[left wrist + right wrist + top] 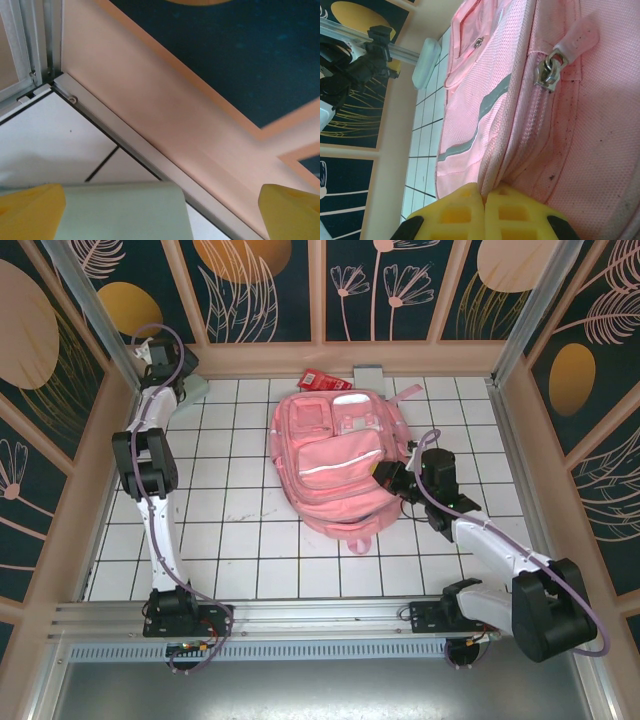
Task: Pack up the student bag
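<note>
Since the large soft pink fabric backpack (335, 465) lies apparently zipped on the white tiled surface (230, 540), the right hand (483, 195) presses clenched at its zipper seam (532, 125), likely seeking an opening, while the left hand (162, 215) waits released far off.

Robot lab cell, built as staged set, not lived-in room. Table (250, 540) surfaced with white grid-lined squares. Table boxed in on three sides by wall panels (420, 290), printed with dark blue floral pattern and framed in peach trim (350, 355). Aluminium posts (90, 300) fitted at corners. Left arm (155, 500) and right arm (500, 560) bolted to aluminium rail (300, 615) at near edge. Cables (570, 580) left exposed.
</note>
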